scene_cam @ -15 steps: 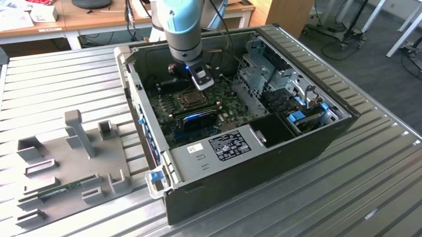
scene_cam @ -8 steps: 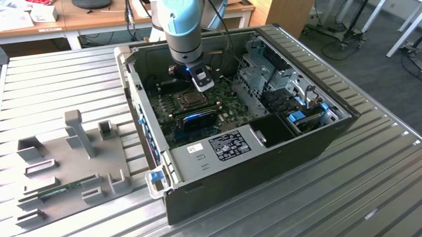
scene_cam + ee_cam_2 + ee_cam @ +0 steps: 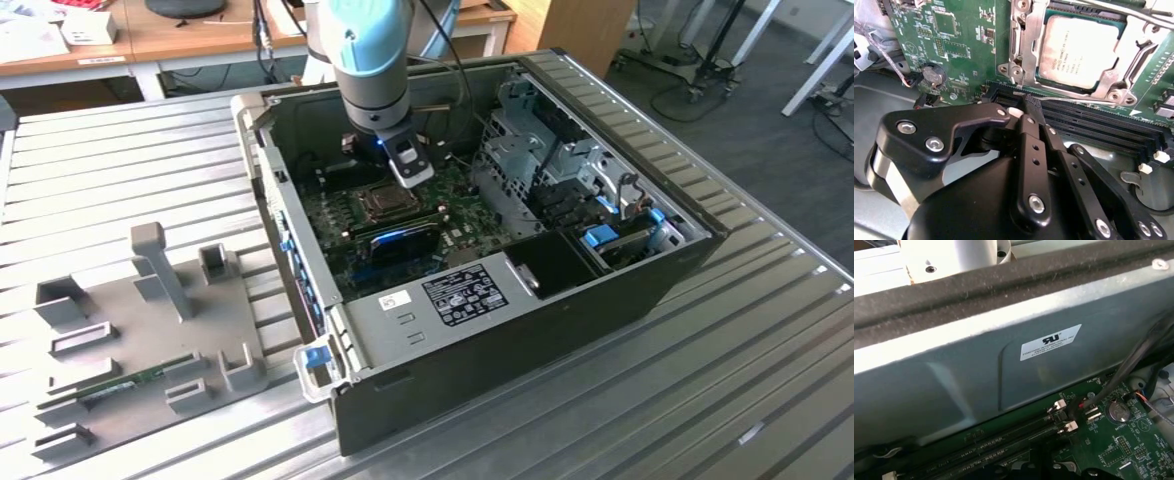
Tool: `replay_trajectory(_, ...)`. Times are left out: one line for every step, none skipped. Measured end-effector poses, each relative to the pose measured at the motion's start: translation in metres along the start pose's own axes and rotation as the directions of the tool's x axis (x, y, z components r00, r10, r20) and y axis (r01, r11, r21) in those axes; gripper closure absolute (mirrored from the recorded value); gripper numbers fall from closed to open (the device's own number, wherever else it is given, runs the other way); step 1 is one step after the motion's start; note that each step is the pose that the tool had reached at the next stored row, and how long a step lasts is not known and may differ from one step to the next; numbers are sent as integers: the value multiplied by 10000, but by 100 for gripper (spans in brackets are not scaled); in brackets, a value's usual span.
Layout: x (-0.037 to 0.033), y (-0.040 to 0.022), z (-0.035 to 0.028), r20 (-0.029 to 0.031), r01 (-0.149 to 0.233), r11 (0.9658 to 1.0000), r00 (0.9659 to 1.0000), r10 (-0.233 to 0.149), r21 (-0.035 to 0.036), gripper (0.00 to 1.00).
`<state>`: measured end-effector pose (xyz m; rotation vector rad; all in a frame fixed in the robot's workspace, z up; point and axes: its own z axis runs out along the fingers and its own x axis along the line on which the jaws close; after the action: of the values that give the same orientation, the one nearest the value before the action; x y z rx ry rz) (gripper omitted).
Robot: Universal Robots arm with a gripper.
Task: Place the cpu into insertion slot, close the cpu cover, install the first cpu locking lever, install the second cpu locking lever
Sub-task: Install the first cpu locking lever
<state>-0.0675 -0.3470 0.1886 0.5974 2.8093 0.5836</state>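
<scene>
In the second wrist view, the black linkage gripper (image 3: 1026,102) hung empty, its jaws pressed together above the long black memory slots (image 3: 1094,125). Just beyond, the pale silver-tan square cpu (image 3: 1080,50) lay seated in the silver-framed insertion slot (image 3: 1021,45), the thin silver cpu cover (image 3: 1134,47) apparently closed over its edges to hold it.

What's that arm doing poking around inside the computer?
A robot arm is working inside an open computer case on the table. Its gripper sits just beside the insertion slot on the green board. The cpu already lies in the slot, with the silver cpu cover lying down around it.
</scene>
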Motion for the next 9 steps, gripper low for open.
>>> replay_trajectory(0, -3, 2, 1, 0, 10000, 10000, 0, 2, 90)
replay_trajectory(-1, -6, 4, 1, 0, 10000, 10000, 0, 4, 90)
replay_trajectory(-1, -9, 6, 1, 1, 10000, 10000, -1, 5, 90)
replay_trajectory(-1, -11, 9, 1, 1, 10000, 10000, -1, 5, 90)
replay_trajectory(-2, -15, 11, 1, 2, 10000, 10000, -2, 5, 90)
replay_trajectory(-3, -17, 14, 2, 2, 10000, 10000, -2, 5, 90)
replay_trajectory(-3, -20, 16, 2, 2, 10000, 10000, -2, 5, 90)
replay_trajectory(-3, -23, 18, 3, 2, 10000, 10000, -2, 7, 90)
replay_trajectory(-3, -26, 21, 3, 2, 10000, 10000, -2, 8, 90)
